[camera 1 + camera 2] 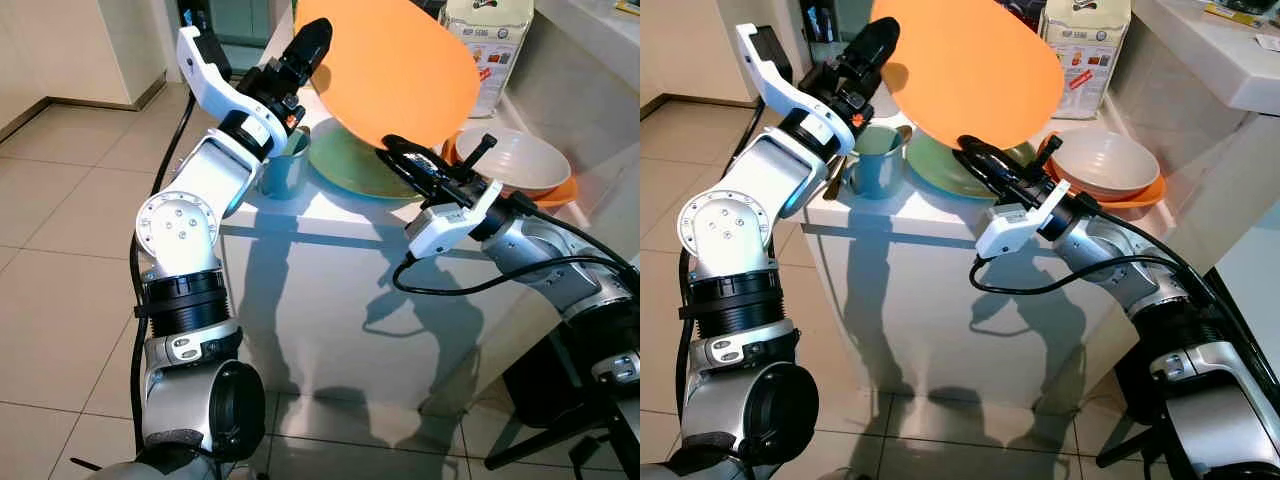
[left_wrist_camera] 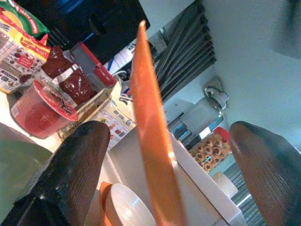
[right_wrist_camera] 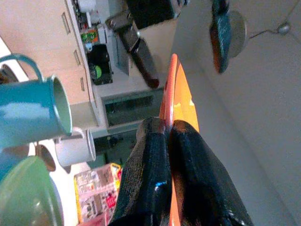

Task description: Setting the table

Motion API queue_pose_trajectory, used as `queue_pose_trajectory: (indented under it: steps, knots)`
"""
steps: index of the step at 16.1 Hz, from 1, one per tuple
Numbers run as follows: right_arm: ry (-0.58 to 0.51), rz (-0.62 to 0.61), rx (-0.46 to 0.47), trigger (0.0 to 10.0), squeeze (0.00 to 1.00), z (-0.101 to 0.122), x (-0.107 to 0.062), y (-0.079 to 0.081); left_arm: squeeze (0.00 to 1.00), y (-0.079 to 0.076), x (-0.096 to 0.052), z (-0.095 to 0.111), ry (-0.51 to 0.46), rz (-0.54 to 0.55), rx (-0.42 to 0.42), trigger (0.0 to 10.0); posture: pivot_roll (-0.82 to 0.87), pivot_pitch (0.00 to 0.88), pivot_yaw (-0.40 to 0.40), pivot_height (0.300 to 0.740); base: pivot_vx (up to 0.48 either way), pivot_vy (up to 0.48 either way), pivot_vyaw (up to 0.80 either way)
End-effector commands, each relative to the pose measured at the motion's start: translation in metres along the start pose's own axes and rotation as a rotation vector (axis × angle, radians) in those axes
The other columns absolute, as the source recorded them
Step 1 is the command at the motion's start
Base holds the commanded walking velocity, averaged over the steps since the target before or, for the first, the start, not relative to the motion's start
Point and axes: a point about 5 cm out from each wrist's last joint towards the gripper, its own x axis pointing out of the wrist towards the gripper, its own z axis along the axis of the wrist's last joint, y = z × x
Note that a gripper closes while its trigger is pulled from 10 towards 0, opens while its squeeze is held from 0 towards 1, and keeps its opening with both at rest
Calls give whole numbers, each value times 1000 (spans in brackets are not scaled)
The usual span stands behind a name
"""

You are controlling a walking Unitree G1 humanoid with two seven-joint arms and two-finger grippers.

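Your right pincer (image 1: 400,150), centre of the left eye frame, is clamped on the lower rim of the orange plate (image 1: 395,65), which is lifted and tilted above the worktop (image 1: 350,215) in the upper middle. The right wrist view confirms it: both fingers (image 3: 155,179) pressed together over the plate's edge, seen edge-on.

Your left pincer (image 1: 305,50), upper middle-left, sits at the plate's left edge. Its wrist view shows the fingers (image 2: 75,165) spread wide with the plate edge between them, touching neither.

Head views, on the white worktop:
- green plate (image 1: 350,170), flat, under the orange one.
- teal mug (image 1: 285,165), just left of the green plate.
- white bowl (image 1: 515,160) stacked in an orange bowl (image 1: 560,192), right of centre.
- a printed carton (image 1: 490,45), upper right.

The wrist views alone add:
- a white mug (image 3: 75,146) behind the teal one.
- a red-lidded tub (image 2: 40,110) and snack packets (image 2: 21,56), upper left of the left wrist frame.

Room: beige tiled floor (image 1: 70,250), the worktop's white front panel carrying the arms' shadows, a white ledge (image 1: 1220,50) at the upper right.
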Motion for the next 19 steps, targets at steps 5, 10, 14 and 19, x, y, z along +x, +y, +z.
queue_pose_trajectory:
  steps: [5, 10, 14, 19]
  knots:
    - [-37, -35, -9, 10000, 0, 6, 3, -6, 0, 2, 3, -3, 14, 27, -1, 5255, -17, 0, 11, 740, 0, 0, 0]
    - [-36, -32, -12, 10000, 0, 7, 4, -6, 0, 3, 3, -3, 9, 30, -15, 0, -16, 0, 10, 740, 0, 0, 0]
    - [-45, -24, -24, 10000, 0, 7, 5, -6, 0, 3, 3, -5, 18, 30, -19, 0, -17, 0, 11, 740, 0, 0, 0]
    - [-64, -1, -52, 10000, 0, 8, 5, -6, 0, 3, 2, -6, 25, 28, -23, 0, -17, 0, 8, 740, 0, 0, 0]
